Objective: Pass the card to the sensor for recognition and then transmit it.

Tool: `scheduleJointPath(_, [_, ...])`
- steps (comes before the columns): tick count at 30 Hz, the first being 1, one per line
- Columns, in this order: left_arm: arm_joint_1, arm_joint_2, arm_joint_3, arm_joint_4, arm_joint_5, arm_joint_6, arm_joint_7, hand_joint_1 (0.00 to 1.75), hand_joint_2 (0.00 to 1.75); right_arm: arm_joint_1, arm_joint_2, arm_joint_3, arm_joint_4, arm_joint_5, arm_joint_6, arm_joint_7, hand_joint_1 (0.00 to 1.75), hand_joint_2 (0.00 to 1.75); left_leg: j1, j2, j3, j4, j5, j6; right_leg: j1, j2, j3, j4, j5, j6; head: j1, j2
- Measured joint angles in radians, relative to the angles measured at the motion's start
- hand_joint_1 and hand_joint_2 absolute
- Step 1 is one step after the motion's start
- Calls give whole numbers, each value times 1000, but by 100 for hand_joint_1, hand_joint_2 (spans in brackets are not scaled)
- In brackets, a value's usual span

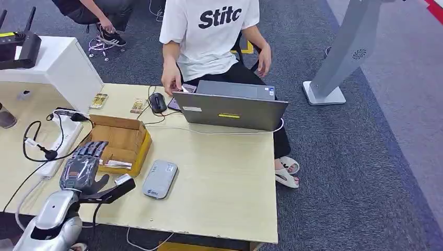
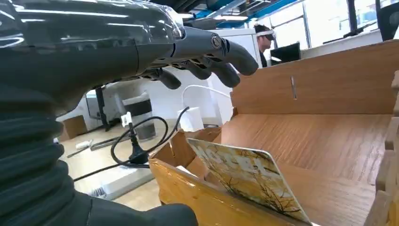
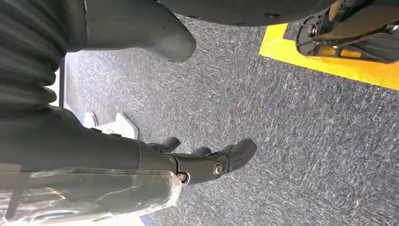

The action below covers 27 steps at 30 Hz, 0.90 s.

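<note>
One wooden box on the table, holding one patterned card. One grey sensor pad just right of the box. One laptop at the far edge, one black mouse left of it. Two small cards lie far left. One white power strip. Two people, one seated, one at the far left

You can read one thing for sure: "Stitc" in bold black letters across the chest of the person's white T-shirt. The grey sensor has a small logo in its corner and the laptop carries a yellow sticker, but both are too small for you to make out.
</note>
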Motion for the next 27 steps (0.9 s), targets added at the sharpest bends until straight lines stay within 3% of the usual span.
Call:
scheduleJointPath(2, [-4, -3, 0, 7, 0, 2, -2, 49, 175, 0, 0, 0, 0, 3, 0, 0, 0, 175, 0, 0, 0, 0, 0, 0, 0, 0, 0, 0, 0, 0, 0, 0])
scheduleJointPath(27, [-36, -41, -23, 88, 27, 24, -60, 63, 175, 0, 0, -6, 0, 43, 1, -1, 0, 175, 0, 0, 0, 0, 0, 0, 0, 0, 0, 0, 0, 0, 0, 0])
